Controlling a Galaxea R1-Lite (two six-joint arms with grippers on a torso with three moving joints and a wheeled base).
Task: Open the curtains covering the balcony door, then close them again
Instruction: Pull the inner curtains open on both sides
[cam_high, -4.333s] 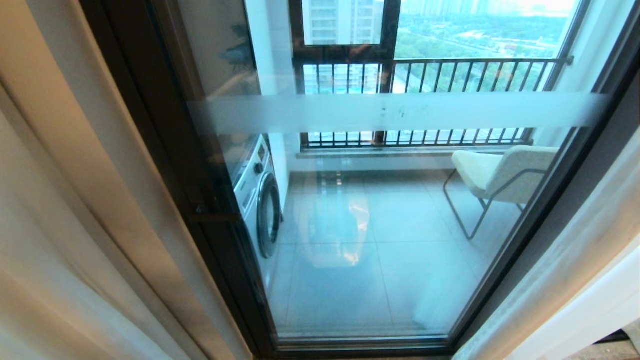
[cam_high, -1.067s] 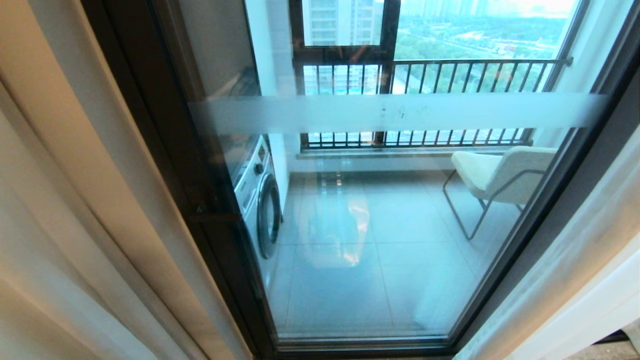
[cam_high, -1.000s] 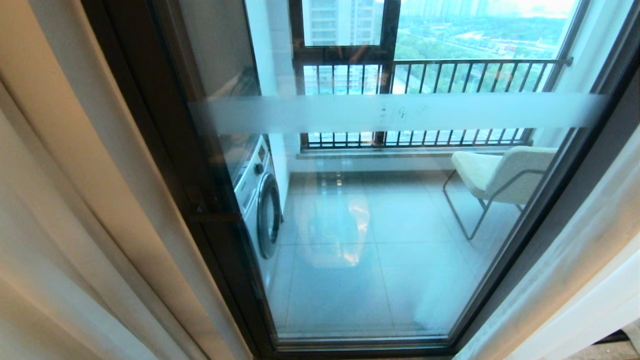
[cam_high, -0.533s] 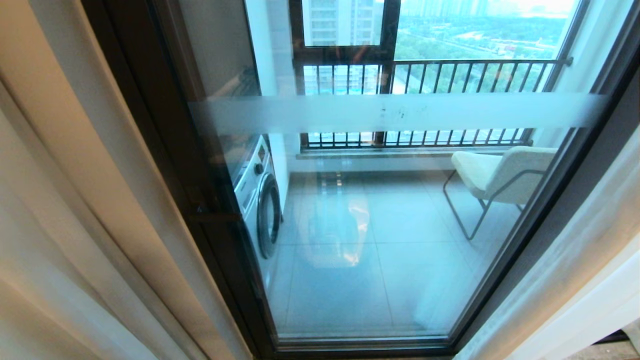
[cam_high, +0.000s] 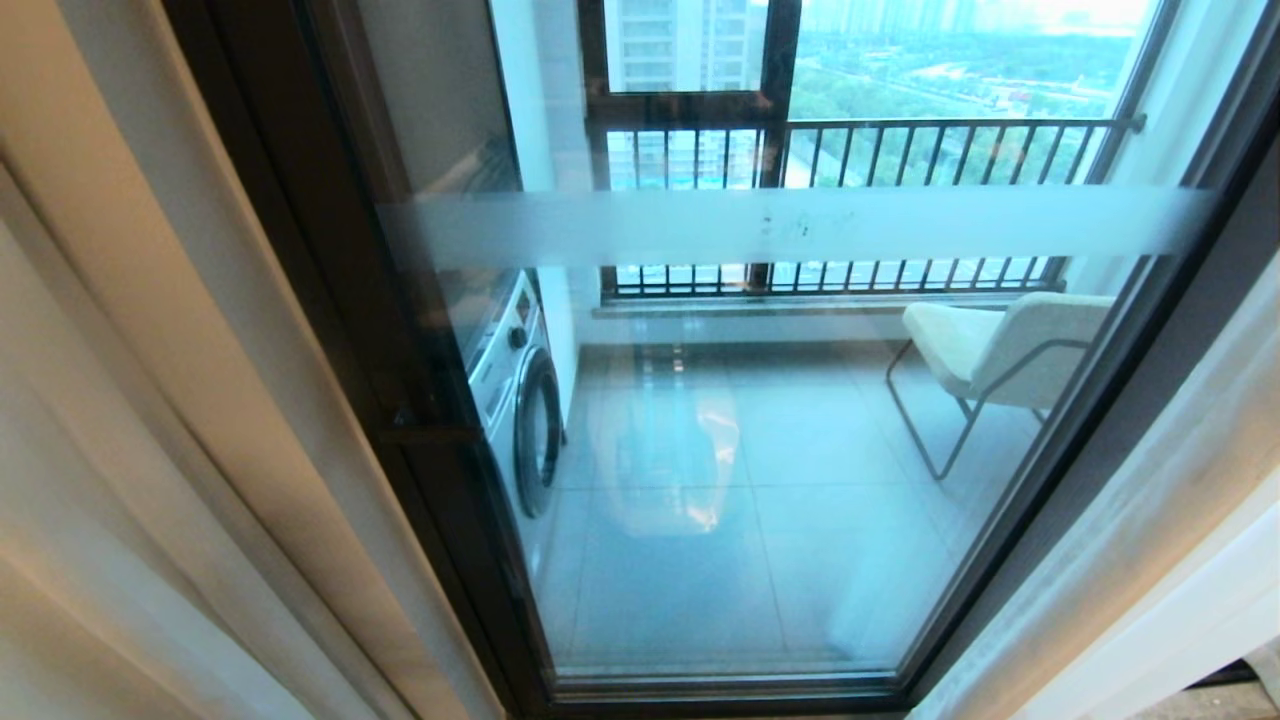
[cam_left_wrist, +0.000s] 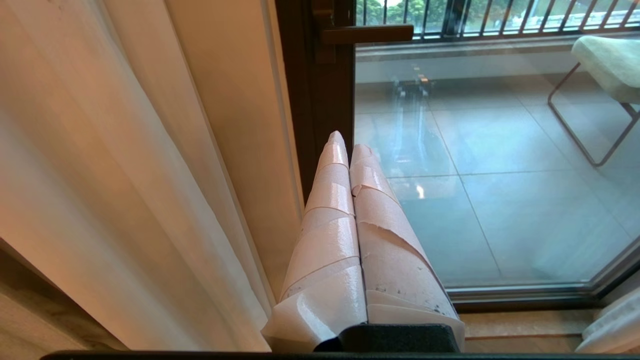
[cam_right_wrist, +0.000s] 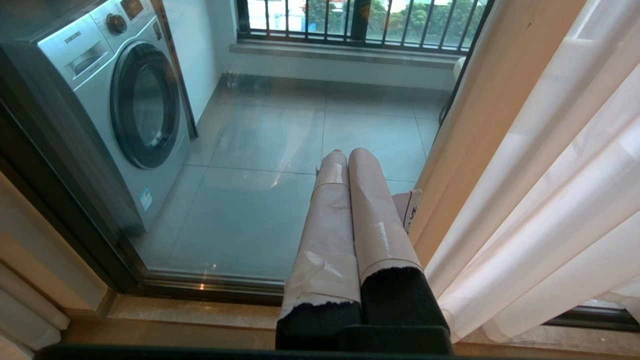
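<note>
Sheer white curtains (cam_high: 90, 560) hang bunched at nine o'clock in our head view, beside a beige drape (cam_high: 200, 330), and a second sheer panel (cam_high: 1150, 560) is gathered at four o'clock. Between them the door (cam_high: 780, 440) stands bare at the centre, its frosted band (cam_high: 800, 222) running across the glass, with a washer (cam_high: 520, 400) and a chair (cam_high: 1000, 345) visible on the balcony beyond. Against the pictures from the last few seconds we find nothing shifted: the fabric lies as it did and the glass stays uncovered. We judge from this that the opening half is done and the closing half has not begun. Neither arm shows in our head view. Our left gripper (cam_left_wrist: 348, 150) appears only in its wrist view, taped fingers (cam_left_wrist: 330, 200) pressed together on nothing, pointing toward the dark frame (cam_left_wrist: 320, 100), just beside the left drape and clear of the sheer cloth. Our right gripper (cam_right_wrist: 346, 152) is likewise clenched and empty, aimed at the lower glass, with the right sheer folds (cam_right_wrist: 550, 200) just beside it but not touching. Both look parked low before the sill.
</note>
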